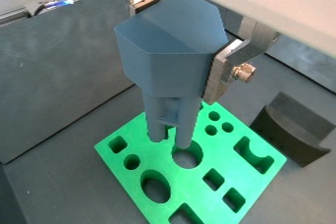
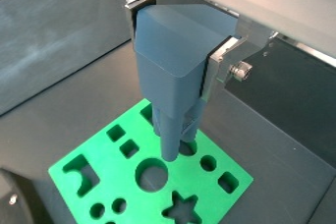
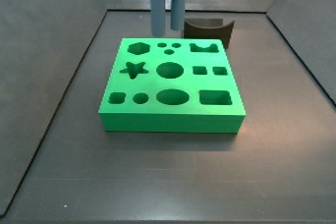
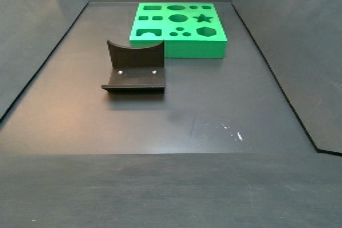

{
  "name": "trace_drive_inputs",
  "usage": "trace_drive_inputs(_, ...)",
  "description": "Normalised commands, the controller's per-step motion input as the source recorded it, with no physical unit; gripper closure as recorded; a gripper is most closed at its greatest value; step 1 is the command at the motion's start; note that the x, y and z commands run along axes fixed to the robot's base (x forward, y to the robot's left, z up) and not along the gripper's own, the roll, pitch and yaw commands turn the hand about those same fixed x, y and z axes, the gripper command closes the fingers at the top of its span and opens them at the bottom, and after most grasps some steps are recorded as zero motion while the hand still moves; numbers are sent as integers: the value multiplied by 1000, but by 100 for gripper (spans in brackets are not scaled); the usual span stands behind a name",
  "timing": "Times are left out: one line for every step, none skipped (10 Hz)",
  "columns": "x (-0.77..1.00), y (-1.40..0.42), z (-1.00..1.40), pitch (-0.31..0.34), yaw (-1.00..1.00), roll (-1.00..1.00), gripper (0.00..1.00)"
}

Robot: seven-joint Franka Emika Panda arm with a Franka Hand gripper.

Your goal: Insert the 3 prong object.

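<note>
The two-finger gripper [image 1: 184, 46] was up over the far end of the flat bright green block with shaped holes [image 3: 172, 85], and it had its jaws clamped on the tall, slim blue-grey 3 prong object [image 1: 171, 61]. In both wrist views the silver finger plates [image 2: 225, 56] pressed against the sides of the bar's wide upper body, so the hand was closed only as far as that body allowed. The bar hung upright, prongs down, and in a wrist view its lower end [image 2: 175, 130] showed by a large round hole; whether the prongs were touching or just above, hard to say. In a side view the bar [image 3: 167, 4] rose straight up from the back row of holes and ran out of the top of the picture. The dark brown notched block [image 4: 134, 68] sat on the dark grey floor [image 4: 201, 122]; in a side view it lay right next to the green block [image 4: 179, 27], nearer the camera
</note>
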Motion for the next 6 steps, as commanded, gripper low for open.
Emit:
trace_drive_inputs(0,409,-600,-87,757,0,100)
trace_drive_inputs(0,414,-569,-76,763,0,100)
trace_drive_inputs(0,440,-517,-56,734,0,100)
trace_drive_inputs(0,486,-497,-54,651,0,100)
trace_drive_inputs(97,509,-386,-47,534,0,100)
trace_drive_inputs(137,580,-283,-11,417,-16,100)
